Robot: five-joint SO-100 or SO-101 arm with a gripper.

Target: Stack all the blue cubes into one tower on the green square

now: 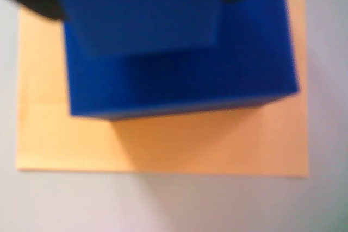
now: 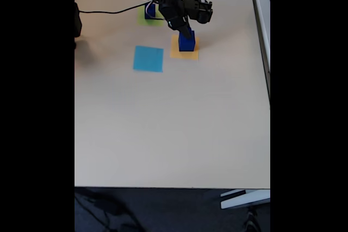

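My gripper is down over two stacked blue cubes: a smaller cube sits on a bigger cube, both on the orange square (wrist view blurry). My fingers are clamping the top one. Another blue cube sits on the green square.

Light-blue square on beige table, orange-yellow square beside it

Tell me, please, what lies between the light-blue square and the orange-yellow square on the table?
Nothing: in the fixed view the strip of table between the light-blue square and the orange-yellow square is bare.
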